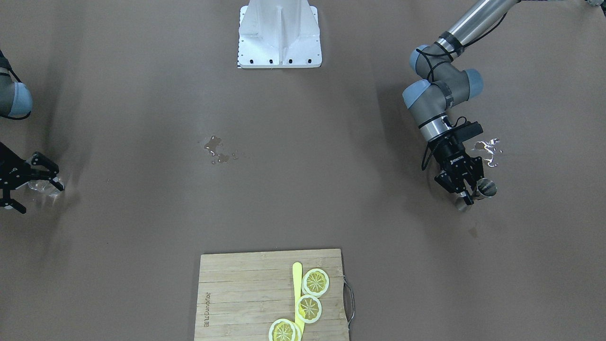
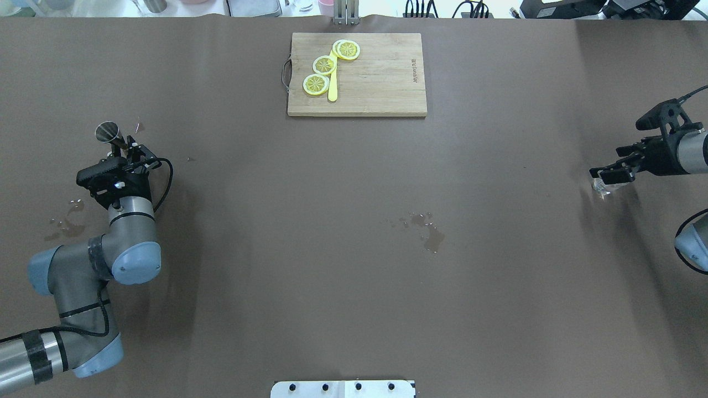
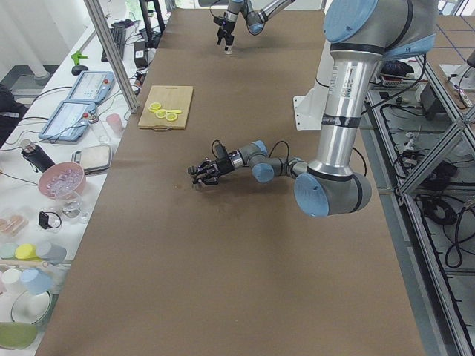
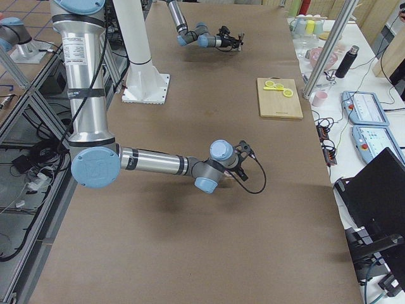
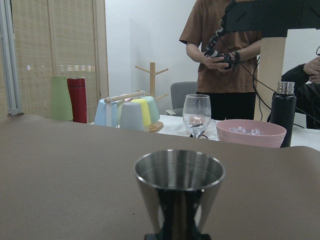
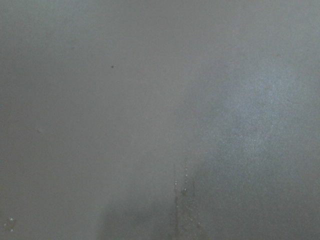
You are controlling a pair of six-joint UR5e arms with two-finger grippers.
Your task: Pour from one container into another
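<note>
While the right wrist camera gave me only a grey blur, the front-facing view showed the right hand [image 1: 41, 199] at the frame's left edge. Its fingers were spread wide, released. The clear glass [image 1: 41, 186] sat on the surface [image 1: 303, 203] just beside the upper finger; I could not tell whether they touched. Overhead, that hand [image 2: 607, 177] appeared side-on at the right edge, its spread hidden, with the glass a faint shape beneath it.

At the left of the overhead frame the left hand [image 2: 131, 149] was part open around the narrow lower part of the steel cup [image 2: 106, 132], whose open mouth showed there. The left wrist view added what the overhead could not: the cup stood upright with a level rim at lower centre, its inside partly in sight. Behind it were a wine glass [image 5: 196, 111], a pink bowl [image 5: 248, 132], a black bottle [image 5: 283, 112] and a standing person [image 5: 220, 45].

Overhead, a small puddle [image 2: 428, 235] lay mid-frame, and the cutting board [image 2: 381, 77] with lemon slices [image 2: 324, 64] lay at top centre. The front-facing view caught a wet patch [image 1: 488, 150] glinting just right of the left wrist.
</note>
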